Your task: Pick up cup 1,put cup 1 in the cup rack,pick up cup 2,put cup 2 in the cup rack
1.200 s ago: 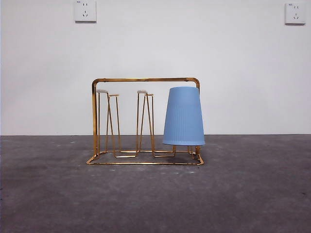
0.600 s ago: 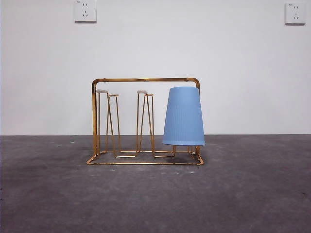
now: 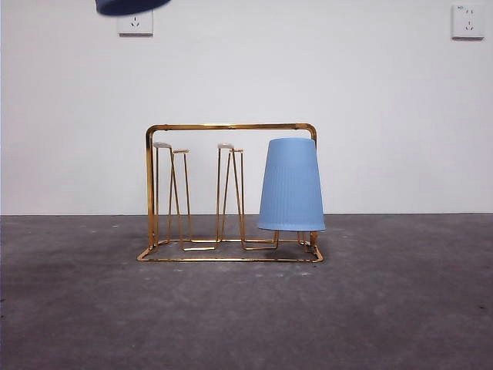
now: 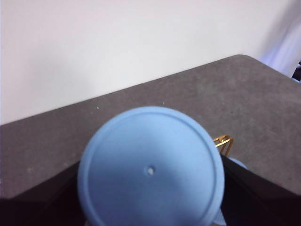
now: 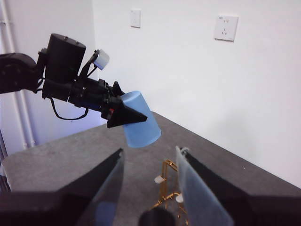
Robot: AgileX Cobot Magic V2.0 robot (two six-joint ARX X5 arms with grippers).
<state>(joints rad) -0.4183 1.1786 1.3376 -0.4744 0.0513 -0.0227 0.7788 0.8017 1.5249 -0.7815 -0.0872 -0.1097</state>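
The gold cup rack (image 3: 229, 127) stands mid-table in the front view, and a light blue cup (image 3: 291, 185) sits upside down over its right-hand prongs. Its other prongs are bare. A second blue cup (image 5: 140, 121) hangs high in the air, tilted, with my left gripper (image 5: 128, 117) shut on it. In the front view only that cup's dark edge (image 3: 131, 6) shows at the top left. The left wrist view is filled by its round base (image 4: 150, 167), with a bit of the rack (image 4: 224, 141) behind. My right gripper (image 5: 150, 174) is open and holds nothing, above the rack (image 5: 167, 181).
A white wall runs close behind the rack, with sockets (image 3: 135, 17) (image 3: 467, 21) high up. The dark grey table (image 3: 246, 308) spreads in front and to both sides. The left arm's black body (image 5: 63, 66) reaches in from the side in the right wrist view.
The dark edge of the held cup has come into the front view at the top left. The rack and the cup on it have not moved.
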